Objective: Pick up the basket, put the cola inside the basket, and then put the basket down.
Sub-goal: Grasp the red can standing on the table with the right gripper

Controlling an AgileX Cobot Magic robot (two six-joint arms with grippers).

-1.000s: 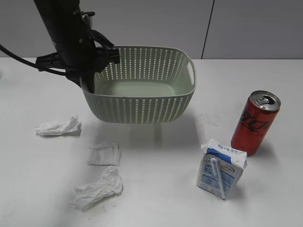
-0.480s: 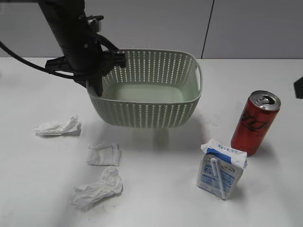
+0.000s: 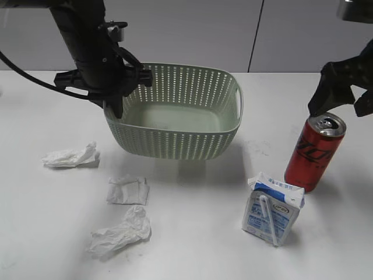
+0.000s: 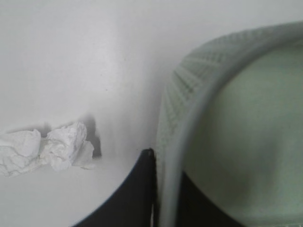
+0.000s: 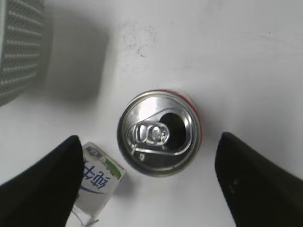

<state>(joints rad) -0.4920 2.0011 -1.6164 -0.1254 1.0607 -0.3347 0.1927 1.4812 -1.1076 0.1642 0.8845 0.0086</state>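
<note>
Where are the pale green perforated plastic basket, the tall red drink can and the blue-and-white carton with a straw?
Pale green perforated plastic basket (image 3: 175, 143), exterior view, front wall.
Tall red drink can (image 5: 160, 133), right wrist view, silver top.
Blue-and-white carton with a straw (image 3: 271, 213), exterior view, front face.

Lettering on the cola (image 3: 315, 151) and carton (image 3: 273, 207) is illegible

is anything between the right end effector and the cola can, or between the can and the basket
Nothing visible. The right end effector hangs open directly above the cola can, one finger on each side, with only air between. The milk carton stands in front of the can, off the line to the basket, which the left end effector holds by its rim.
</note>
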